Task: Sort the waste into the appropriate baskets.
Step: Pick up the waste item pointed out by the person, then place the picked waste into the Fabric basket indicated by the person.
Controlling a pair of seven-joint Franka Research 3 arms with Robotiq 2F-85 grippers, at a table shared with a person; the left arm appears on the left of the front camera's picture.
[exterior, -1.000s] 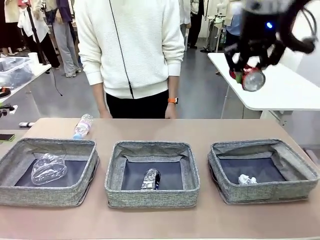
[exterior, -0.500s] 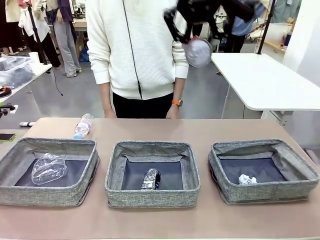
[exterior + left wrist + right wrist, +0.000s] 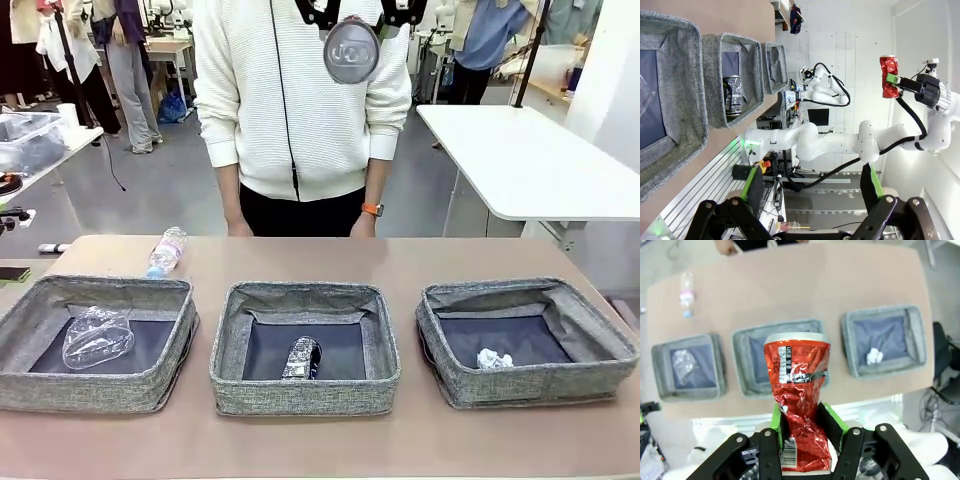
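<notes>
The right gripper (image 3: 802, 427) squeezes a crushed red can (image 3: 800, 385) high above the table (image 3: 450, 260). The left gripper (image 3: 812, 187) has its jaws wide apart. A dark can (image 3: 302, 357) lies in the middle basket (image 3: 305, 395).

A matt brown worktop (image 3: 450, 255) fills the near ground. Past its far right corner stands a white table (image 3: 530, 160) on thin legs. Off the far left corner, another white bench (image 3: 60, 155) carries a clear plastic tub (image 3: 25, 135). The floor (image 3: 170, 195) is smooth grey and evenly lit. On the worktop's near side, the room ends in a white-painted brick wall (image 3: 850, 50).
</notes>
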